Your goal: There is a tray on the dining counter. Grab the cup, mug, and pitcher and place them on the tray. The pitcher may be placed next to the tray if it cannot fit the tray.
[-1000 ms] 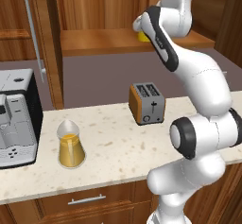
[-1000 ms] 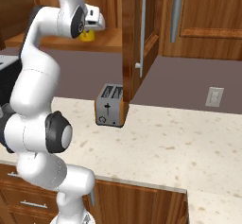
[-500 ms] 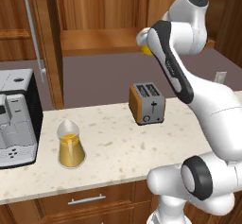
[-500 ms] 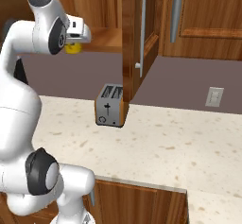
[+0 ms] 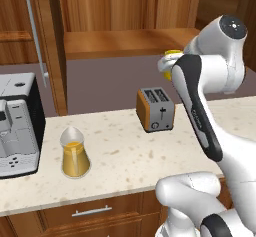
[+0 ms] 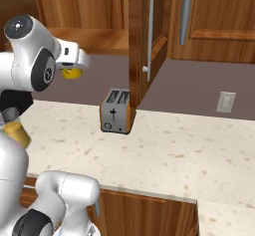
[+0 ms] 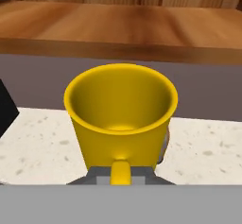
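My gripper is shut on the mug, a short plain yellow mug whose handle sits between the fingertips in the hand view. The mug hangs high in the air above and to the right of the toaster, and it shows below the hand in the right base view. The pitcher, clear glass with orange liquid, stands upright on the beige counter at the left; my arm partly hides the pitcher in the right base view. The tray, the cup and the dining counter are out of view.
An orange and silver toaster stands mid-counter near the back wall. A coffee machine sits at the far left. A tall wooden cabinet reaches down to the counter beside the toaster. A wooden shelf runs along the wall.
The arm has swung the held mug lower and to the right in the left base view, leftward in the right base view. The pitcher and toaster have not moved.
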